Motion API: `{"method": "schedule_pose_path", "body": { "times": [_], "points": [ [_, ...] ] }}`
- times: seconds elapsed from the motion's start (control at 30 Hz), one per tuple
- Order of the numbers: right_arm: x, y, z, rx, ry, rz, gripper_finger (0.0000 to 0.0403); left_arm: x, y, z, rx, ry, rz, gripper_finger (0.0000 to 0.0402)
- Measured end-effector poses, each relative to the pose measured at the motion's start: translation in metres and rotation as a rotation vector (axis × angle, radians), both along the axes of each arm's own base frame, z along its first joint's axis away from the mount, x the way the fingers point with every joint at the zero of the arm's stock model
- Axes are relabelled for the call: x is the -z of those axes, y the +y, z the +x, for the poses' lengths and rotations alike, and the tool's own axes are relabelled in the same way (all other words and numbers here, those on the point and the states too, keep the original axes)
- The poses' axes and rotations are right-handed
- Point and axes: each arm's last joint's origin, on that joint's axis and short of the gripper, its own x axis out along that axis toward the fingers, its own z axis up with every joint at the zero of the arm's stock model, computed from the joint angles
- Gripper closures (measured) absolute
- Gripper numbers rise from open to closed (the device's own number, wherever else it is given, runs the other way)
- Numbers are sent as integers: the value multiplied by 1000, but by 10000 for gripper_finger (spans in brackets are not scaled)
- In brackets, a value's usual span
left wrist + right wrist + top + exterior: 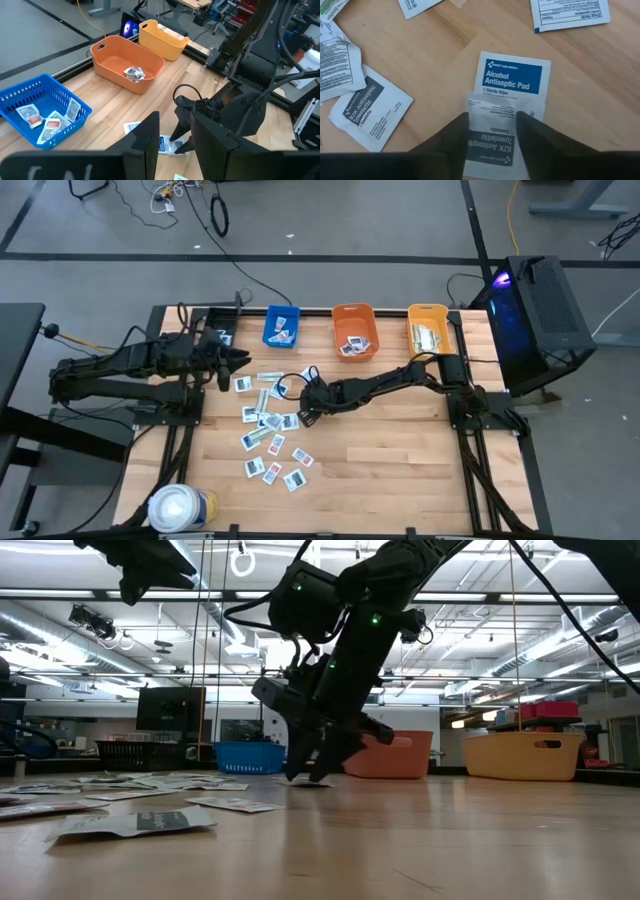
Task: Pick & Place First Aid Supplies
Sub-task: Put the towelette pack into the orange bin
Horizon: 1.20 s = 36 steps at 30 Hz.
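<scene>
The first aid supplies (268,430) lie scattered flat on the wooden table, left of centre. My right gripper (305,412) reaches down into their far right part and is closing on a white BZK towelette packet (492,132). That packet lies partly over a blue-printed alcohol pad packet (516,80). In the low view the right gripper's (305,775) fingertips are down at the tabletop. My left gripper (243,363) hangs raised over the table's far left, open, with nothing between its fingers (150,140). My right gripper is closing on the BZK packet between its two fingers, one on each long side edge (470,125), near the packet's far end. The fingers slant down from above, from the table's right. The packet's far end (492,102) is crumpled and rests on the alcohol pad packet.
Along the far edge stand a blue bin (282,326), an orange bin (354,330) and a yellow bin (428,328), each with a few packets inside. A large white-lidded tub (180,508) sits at the near left corner. Bare wood lies at the near right.
</scene>
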Motion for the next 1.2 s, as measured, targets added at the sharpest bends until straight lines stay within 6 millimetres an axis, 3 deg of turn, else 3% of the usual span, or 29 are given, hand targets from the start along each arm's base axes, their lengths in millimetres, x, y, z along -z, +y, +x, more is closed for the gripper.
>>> {"method": "schedule_pose_path", "body": {
  "times": [0.4,0.83,1.2],
  "points": [
    [0,0,0,-12,8,29,393,-2,0,1,0,-17,1,287],
    [-4,-4,-1,7,3,31,402,-2,0,1,0,-20,1,287],
    [-18,21,-4,-77,-31,27,387,-2,0,0,0,-21,2,287]
  ]
}}
